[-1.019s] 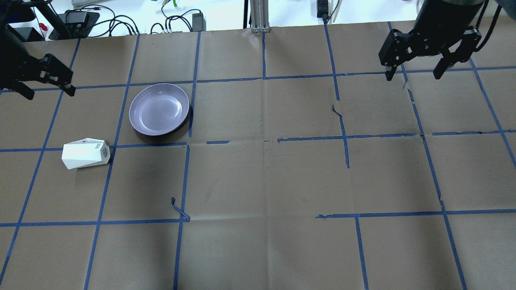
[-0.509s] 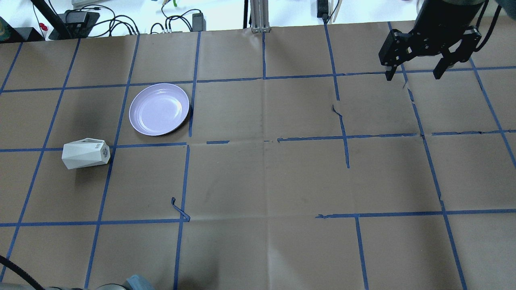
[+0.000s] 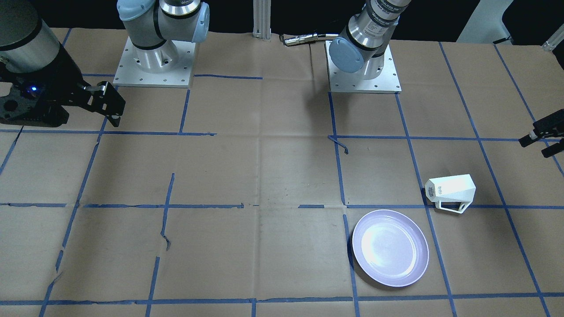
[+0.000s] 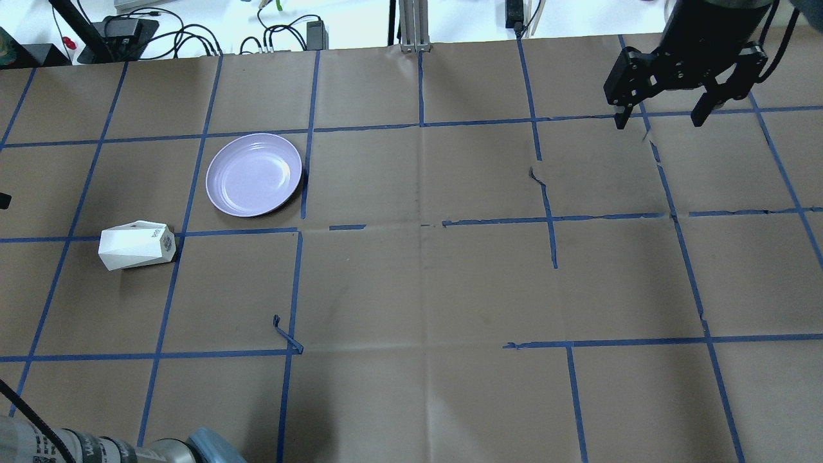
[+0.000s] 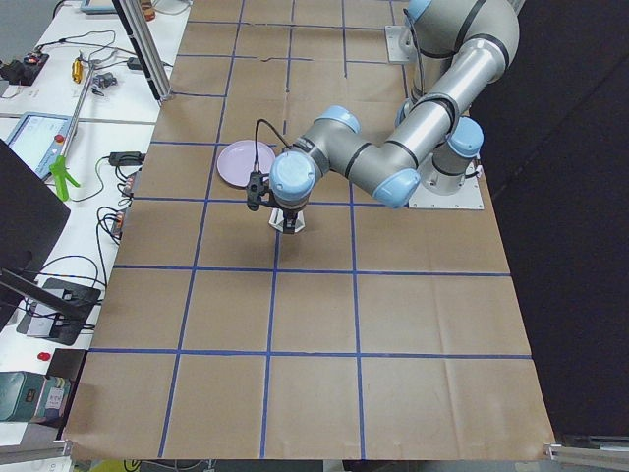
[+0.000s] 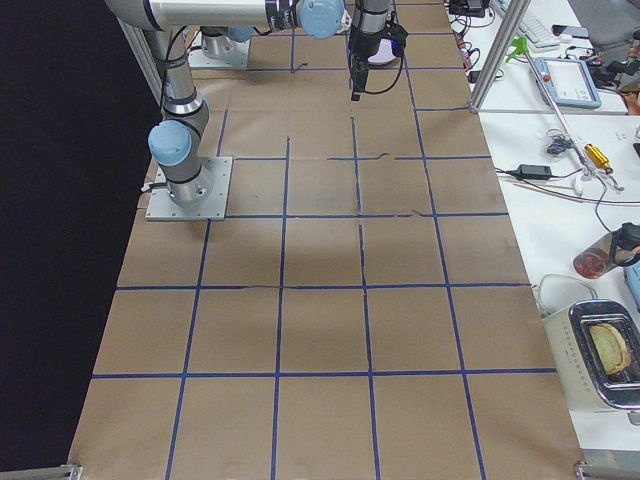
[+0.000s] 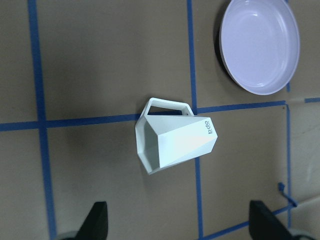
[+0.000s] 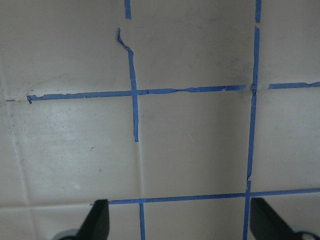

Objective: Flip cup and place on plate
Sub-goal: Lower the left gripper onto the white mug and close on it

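Note:
The white faceted cup point(image 4: 136, 245) lies on its side on the brown paper, handle toward the far table edge, mouth toward the table's left end. It also shows in the front view point(image 3: 450, 191) and the left wrist view point(image 7: 175, 145). The lavender plate point(image 4: 254, 174) sits empty just beyond it, also in the front view point(image 3: 390, 248) and wrist view point(image 7: 260, 45). My left gripper point(image 3: 533, 148) is open and empty, held above the table to the left of the cup; its fingertips point(image 7: 97, 220) stand wide apart. My right gripper point(image 4: 662, 119) is open and empty at the far right.
Cables and power bricks point(image 4: 128, 29) lie past the far table edge, beside an aluminium post point(image 4: 411, 26). A loose curl of blue tape point(image 4: 286, 334) sticks up near the middle left. The arm bases point(image 3: 152, 61) stand on the robot's side. My left arm's elbow point(image 4: 193, 450) shows bottom left.
My left gripper has left its spot at the far left of the overhead view and now shows only at the left edge. Its shadow is off the plate. The right arm has not moved.

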Controlling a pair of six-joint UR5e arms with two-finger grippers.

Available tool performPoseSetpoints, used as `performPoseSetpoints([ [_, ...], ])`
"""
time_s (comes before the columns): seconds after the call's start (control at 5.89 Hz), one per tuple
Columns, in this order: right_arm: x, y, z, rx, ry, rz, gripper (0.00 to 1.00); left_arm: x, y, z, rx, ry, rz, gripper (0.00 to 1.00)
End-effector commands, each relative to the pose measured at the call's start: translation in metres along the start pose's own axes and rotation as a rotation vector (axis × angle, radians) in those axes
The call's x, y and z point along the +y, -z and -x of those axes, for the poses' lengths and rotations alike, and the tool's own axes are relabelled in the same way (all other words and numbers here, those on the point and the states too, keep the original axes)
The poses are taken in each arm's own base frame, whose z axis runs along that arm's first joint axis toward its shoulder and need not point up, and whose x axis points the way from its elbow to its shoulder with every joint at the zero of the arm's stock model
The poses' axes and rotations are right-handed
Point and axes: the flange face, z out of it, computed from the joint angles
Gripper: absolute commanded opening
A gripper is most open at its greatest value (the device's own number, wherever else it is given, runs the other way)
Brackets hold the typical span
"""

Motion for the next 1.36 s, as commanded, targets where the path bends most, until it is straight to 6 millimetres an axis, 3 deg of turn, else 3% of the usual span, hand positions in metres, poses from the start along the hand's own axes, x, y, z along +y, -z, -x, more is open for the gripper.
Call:
performPoseSetpoints([
  [0.0, 0.0, 0.0, 0.0, 0.0, 0.0, 0.0, 1.0, 0.006, -0.068, 0.062, 0.341, 0.044, -0.09, 0.99],
  [0.17, 0.0, 0.0, 0.0, 0.0, 0.0, 0.0, 1.0, 0.012, -0.11, 0.093, 0.463, 0.03, -0.083, 0.99],
  [0.51, 0.0, 0.0, 0.0, 0.0, 0.0, 0.0, 1.0, 0.025, -0.175, 0.127, 0.658, -0.006, -0.11, 0.99],
  [0.85, 0.0, 0.0, 0.0, 0.0, 0.0, 0.0, 1.0, 0.033, -0.213, 0.132, 0.799, 0.018, -0.13, 0.99],
  [1.02, 0.0, 0.0, 0.0, 0.0, 0.0, 0.0, 1.0, 0.029, -0.214, 0.13, 0.815, 0.041, -0.179, 0.98],
  [1.19, 0.0, 0.0, 0.0, 0.0, 0.0, 0.0, 1.0, 0.028, -0.214, 0.128, 0.834, 0.063, -0.19, 0.7],
])
